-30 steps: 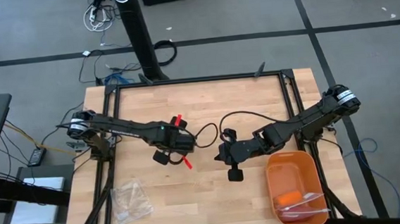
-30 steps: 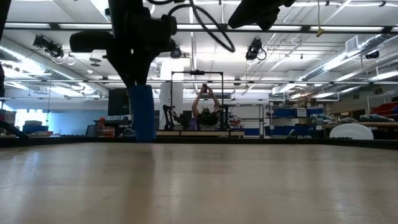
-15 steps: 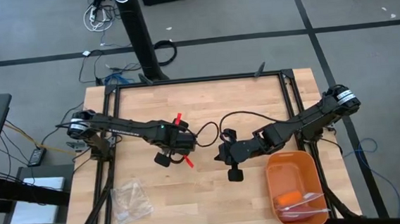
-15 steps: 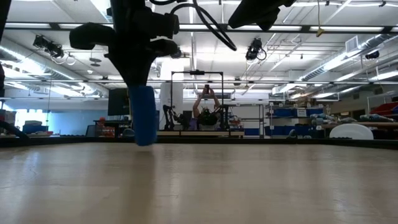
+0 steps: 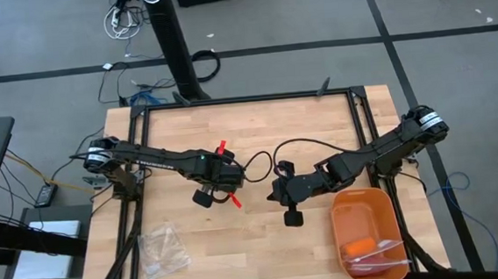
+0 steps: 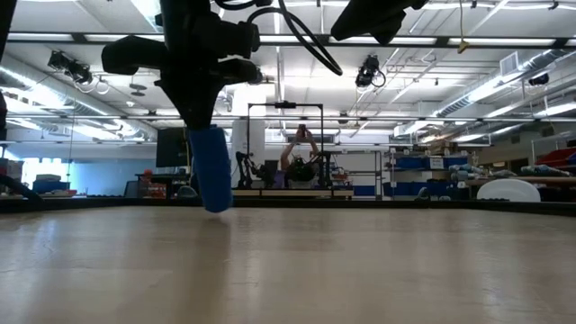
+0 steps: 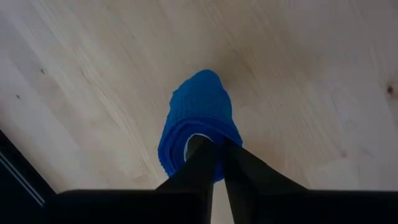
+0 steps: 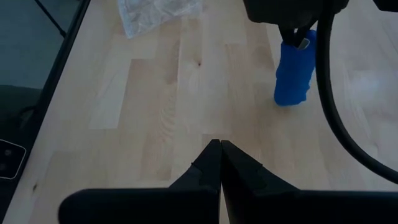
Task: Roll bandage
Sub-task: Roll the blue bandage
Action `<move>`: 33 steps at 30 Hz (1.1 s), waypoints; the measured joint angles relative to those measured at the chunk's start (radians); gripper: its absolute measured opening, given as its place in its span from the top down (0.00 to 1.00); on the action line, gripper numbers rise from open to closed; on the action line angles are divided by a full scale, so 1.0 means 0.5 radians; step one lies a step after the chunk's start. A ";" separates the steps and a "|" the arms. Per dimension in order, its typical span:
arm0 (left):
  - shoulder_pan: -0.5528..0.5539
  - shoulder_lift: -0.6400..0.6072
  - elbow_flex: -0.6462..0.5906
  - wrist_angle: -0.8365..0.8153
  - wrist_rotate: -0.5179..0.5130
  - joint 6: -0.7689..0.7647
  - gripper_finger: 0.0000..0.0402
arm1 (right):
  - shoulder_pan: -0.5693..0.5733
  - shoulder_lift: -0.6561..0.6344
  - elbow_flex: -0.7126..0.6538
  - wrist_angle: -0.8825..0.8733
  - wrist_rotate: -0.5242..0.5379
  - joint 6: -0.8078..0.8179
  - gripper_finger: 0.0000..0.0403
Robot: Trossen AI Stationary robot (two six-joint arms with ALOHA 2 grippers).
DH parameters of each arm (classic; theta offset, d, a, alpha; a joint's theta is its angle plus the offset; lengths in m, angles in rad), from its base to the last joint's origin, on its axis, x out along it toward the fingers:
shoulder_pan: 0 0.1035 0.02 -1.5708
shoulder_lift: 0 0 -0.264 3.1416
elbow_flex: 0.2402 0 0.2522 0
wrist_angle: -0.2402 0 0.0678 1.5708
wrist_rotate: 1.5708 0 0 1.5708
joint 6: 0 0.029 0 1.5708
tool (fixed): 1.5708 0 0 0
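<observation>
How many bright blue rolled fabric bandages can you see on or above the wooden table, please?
1. The bright blue rolled fabric bandage hangs upright under the left pincer, near the middle of the wooden table. The orange plastic tray might hide others.

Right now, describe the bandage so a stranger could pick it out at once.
On the wooden table, look near the middle, under the left gripper, whose fingers pinch its top end. There the bandage hangs as a short, bright blue fabric roll. Nothing else is blue: the plastic bag is clear, the tray orange.

Blue rolled bandage [image 6: 211, 169], upright, slightly tilted
</observation>
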 joint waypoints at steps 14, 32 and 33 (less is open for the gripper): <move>0.000 0.001 0.000 0.004 0.000 -0.006 0.91 | 0.000 0.000 0.000 0.000 -0.024 0.000 0.97; 0.000 0.001 0.000 -0.051 0.028 -0.014 0.91 | 0.000 0.000 0.000 0.002 -0.077 0.001 0.96; 0.000 0.001 0.000 -0.050 0.028 -0.014 0.91 | 0.000 0.000 0.000 0.002 -0.077 0.001 0.96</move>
